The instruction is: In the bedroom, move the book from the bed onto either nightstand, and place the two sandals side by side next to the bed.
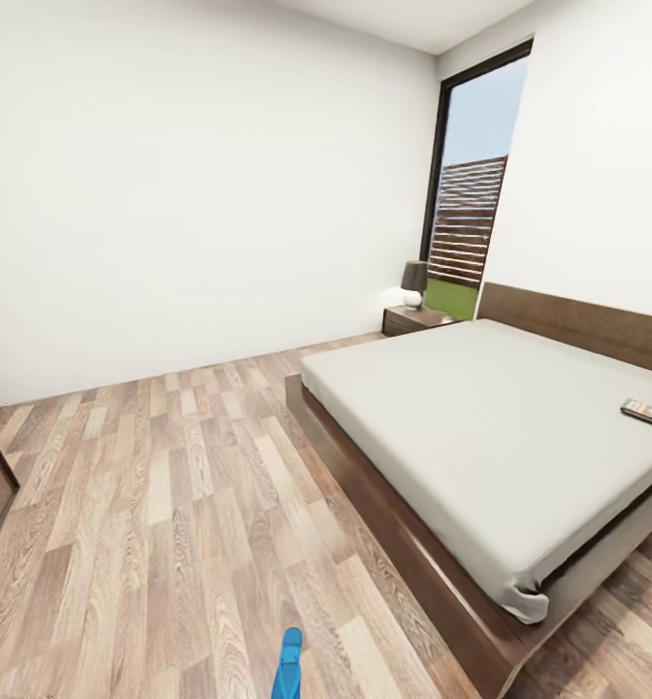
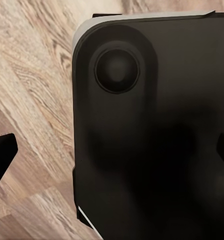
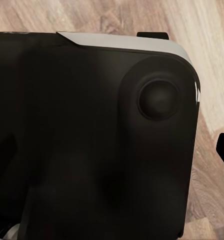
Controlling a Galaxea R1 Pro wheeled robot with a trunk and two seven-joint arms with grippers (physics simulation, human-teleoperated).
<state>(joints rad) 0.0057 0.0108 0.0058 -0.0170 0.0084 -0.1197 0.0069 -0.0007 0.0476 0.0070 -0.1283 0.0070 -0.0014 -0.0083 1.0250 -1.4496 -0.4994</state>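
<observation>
Walls (image 1: pixel 171 194): plain white. Floor (image 1: pixel 171 505): wood planks in mixed beige and brown grain. Bed (image 1: pixel 501 437): light grey mattress on a dark brown frame and headboard. Nightstand (image 1: pixel 415 319): dark brown; lamp (image 1: pixel 414 283) on it has a dark grey shade and a white base. Sandal (image 1: pixel 288 664): bright blue. Window (image 1: pixel 467 184): black frame, brown slatted fence, green grass, pale blue sky. Robot base (image 2: pixel 157 130): glossy black with a white edge.
</observation>
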